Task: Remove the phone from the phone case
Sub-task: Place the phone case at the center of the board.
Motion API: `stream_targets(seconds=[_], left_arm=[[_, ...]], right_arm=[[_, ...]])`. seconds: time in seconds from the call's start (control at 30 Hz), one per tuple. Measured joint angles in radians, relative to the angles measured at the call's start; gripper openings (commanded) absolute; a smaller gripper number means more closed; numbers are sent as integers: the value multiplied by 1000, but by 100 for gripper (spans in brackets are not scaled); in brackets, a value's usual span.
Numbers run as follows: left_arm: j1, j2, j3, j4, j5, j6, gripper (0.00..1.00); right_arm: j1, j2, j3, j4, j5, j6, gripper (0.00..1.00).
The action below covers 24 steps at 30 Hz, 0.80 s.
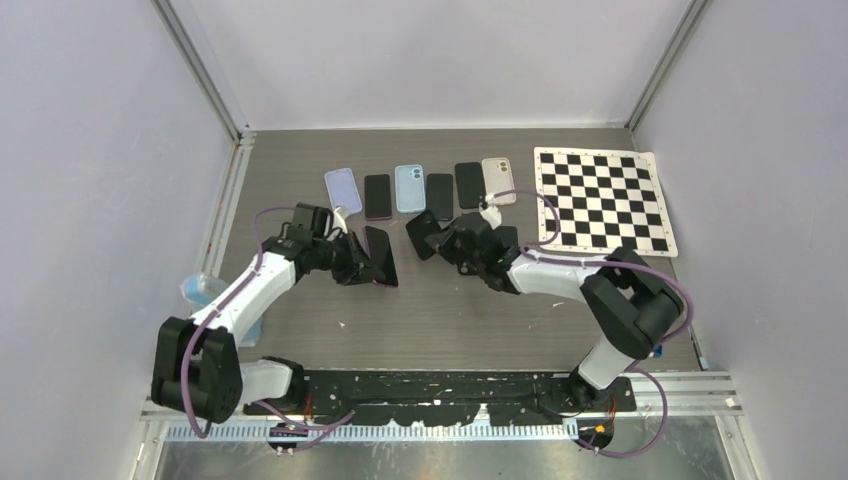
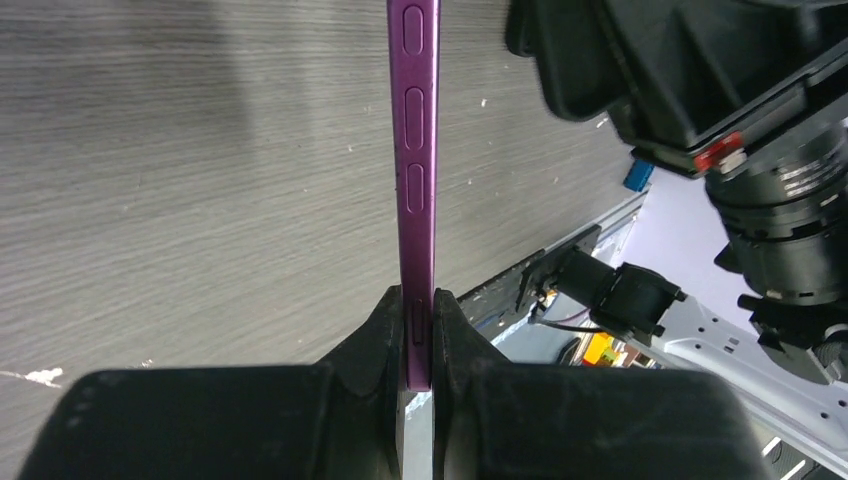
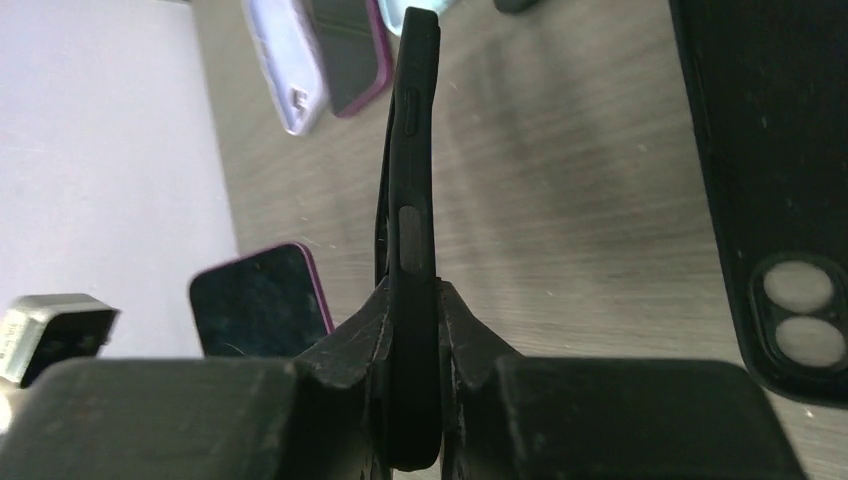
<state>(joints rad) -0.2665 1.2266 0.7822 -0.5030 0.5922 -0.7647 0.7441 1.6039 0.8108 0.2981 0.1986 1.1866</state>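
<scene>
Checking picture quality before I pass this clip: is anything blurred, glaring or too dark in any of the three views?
Top view: even light, soft shadows on the table, checkerboard crisp, no glare. Left wrist view: purple phone edge sharp, the fingers gripping it dark and soft. Right wrist view: black case dark with little detail, lilac case behind it blurred.

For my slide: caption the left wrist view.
Left gripper shut on the purple phone, seen edge-on above the grey table.
</scene>
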Motion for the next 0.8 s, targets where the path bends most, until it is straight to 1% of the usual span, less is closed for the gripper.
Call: stream_targets(seconds=[0.13,0.17,0.4,0.47,0.53,0.8], left_arm=[[0,83,0,42,-2,21,0],[0,108,1,55,-2,24,0],[0,260,1,160,0,25,0],[0,299,4,194,2,14,0],[0,333,11,214,3,10,0],[0,410,53,271,8,23,0]], right_arm=[[33,63,1,-26,19,55,8],[39,72,0,-24,25,67,11],[47,96,-11,47,52,101,17],[47,113,-11,57,51,103,23],[48,127,-11,46,46,100,34],[69,129,-11,-41,-22,53,46]])
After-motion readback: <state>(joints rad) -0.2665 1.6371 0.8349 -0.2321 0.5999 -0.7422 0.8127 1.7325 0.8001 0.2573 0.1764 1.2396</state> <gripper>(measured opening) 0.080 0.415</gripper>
